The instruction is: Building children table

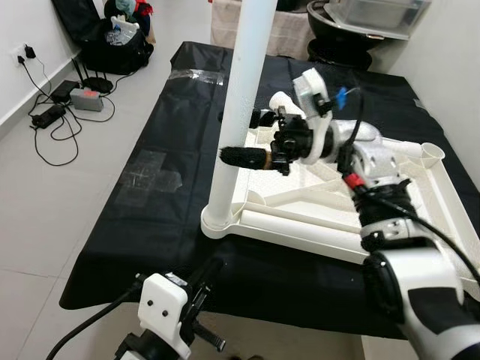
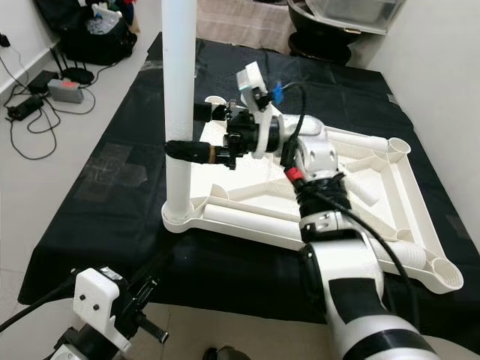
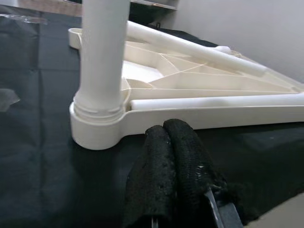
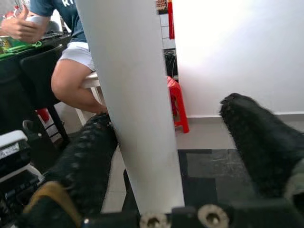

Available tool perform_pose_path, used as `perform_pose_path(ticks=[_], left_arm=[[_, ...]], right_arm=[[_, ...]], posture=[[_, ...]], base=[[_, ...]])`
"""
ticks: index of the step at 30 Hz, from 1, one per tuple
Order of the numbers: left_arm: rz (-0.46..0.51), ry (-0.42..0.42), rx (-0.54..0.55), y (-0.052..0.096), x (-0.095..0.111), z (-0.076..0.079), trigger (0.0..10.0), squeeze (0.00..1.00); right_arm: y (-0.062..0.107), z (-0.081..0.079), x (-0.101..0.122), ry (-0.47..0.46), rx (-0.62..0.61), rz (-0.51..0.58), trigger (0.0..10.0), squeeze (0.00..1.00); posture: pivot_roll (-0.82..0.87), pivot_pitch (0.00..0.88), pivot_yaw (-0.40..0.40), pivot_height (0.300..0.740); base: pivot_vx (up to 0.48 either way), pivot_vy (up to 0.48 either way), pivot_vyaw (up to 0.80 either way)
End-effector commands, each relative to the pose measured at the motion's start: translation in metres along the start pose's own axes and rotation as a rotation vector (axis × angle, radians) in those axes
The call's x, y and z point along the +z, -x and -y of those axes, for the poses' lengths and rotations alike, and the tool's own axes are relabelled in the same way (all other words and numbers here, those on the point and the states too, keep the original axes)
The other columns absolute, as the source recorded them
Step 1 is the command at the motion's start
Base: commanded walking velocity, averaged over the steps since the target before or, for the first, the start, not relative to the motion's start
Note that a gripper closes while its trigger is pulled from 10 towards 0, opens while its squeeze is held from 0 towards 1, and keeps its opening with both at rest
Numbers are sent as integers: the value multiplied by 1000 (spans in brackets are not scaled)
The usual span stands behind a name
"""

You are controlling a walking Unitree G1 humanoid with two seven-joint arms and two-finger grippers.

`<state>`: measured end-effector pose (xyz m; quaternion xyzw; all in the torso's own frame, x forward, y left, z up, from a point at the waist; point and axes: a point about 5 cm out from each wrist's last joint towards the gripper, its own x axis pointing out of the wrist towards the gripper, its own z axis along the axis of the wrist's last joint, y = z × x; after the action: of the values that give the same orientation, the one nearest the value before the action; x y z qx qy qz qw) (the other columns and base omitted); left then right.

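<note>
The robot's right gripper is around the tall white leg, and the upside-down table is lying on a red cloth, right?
Not quite: the cloth is black, not red, as the left eye view shows. The rest holds: the right gripper is around the tall white leg of the upside-down table.

Support: raised table | Directly on raised table: black cloth [image 1: 142, 225], spread flat, clear tape patches near its left edge | On cloth: white plastic tabletop [image 2: 390, 217], underside up, toward the right edge; one white leg [image 1: 240, 112] upright in its near-left corner socket | Floor beyond cloth's left edge: cables, power adapters [image 1: 75, 96]
</note>
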<state>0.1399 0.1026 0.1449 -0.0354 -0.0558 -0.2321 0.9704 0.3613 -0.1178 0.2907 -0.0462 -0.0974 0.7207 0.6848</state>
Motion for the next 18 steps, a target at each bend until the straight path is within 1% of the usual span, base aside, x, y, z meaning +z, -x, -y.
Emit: perform_pose_path(ticks=[1, 2, 6, 7, 8, 9, 10, 11, 12, 13, 14, 16, 17, 18], left_arm=[[-26, -2, -10, 3, -1, 2, 10000, 0], [-29, -2, -9, 4, 1, 2, 10000, 0], [-30, -2, -8, 3, 0, 2, 10000, 0], [-31, -3, -6, 1, -1, 1, 10000, 0], [-28, -6, -7, -4, -4, -1, 10000, 0], [-28, -6, -7, -4, -4, -1, 10000, 0], [-27, -7, -8, -7, -6, -3, 10000, 0], [-27, -7, -8, -7, -6, -3, 10000, 0], [-26, -7, -9, -9, -8, -4, 10000, 0], [-26, -7, -9, -9, -8, -4, 10000, 0], [-24, -10, -8, -13, -11, -6, 10000, 0], [-24, -10, -8, -13, -11, -6, 10000, 0], [-24, -13, -7, -17, -14, -9, 10000, 0], [-24, -16, -7, -22, -17, -13, 10000, 0]], right_arm=[[4, 1, 1, -5, 10, 34, 0, 0], [6, 1, 0, -14, 5, 64, 0, 0], [7, -1, -1, -13, 6, 69, 0, 0], [10, -4, -3, -11, 6, 75, 0, 0], [18, -12, -9, -2, -37, 70, 0, 0], [18, -12, -9, -2, -37, 70, 0, 0], [22, -16, -12, -1, -47, 61, 0, 0], [22, -16, -12, -1, -47, 61, 0, 0], [27, -20, -14, 0, -58, 50, 0, 0], [27, -20, -14, 0, -58, 50, 0, 0], [32, -28, -17, -3, -71, 39, 0, 0], [32, -28, -17, -3, -71, 39, 0, 0], [36, -34, -21, -3, -100, 16, 0, 0], [40, -36, -28, -18, -188, -10, 10000, 0]], posture=[[158, 222, -150, 740], [154, 217, -150, 740], [152, 212, -152, 740], [141, 195, -155, 740], [126, 169, -162, 740], [126, 169, -162, 740], [114, 152, -165, 740], [114, 152, -165, 740], [109, 146, -165, 740], [109, 146, -165, 740], [85, 112, -170, 740], [85, 112, -170, 740], [66, 88, -169, 740], [43, 64, -155, 740]], base=[[0, 0, 0], [0, 0, 0], [0, 0, 0], [0, 0, 0], [0, 0, 0], [0, 0, 0], [0, 0, 0], [0, 0, 0], [0, 0, 0], [0, 0, 0], [0, 0, 0], [0, 0, 0], [0, 0, 0], [0, 0, 0]])
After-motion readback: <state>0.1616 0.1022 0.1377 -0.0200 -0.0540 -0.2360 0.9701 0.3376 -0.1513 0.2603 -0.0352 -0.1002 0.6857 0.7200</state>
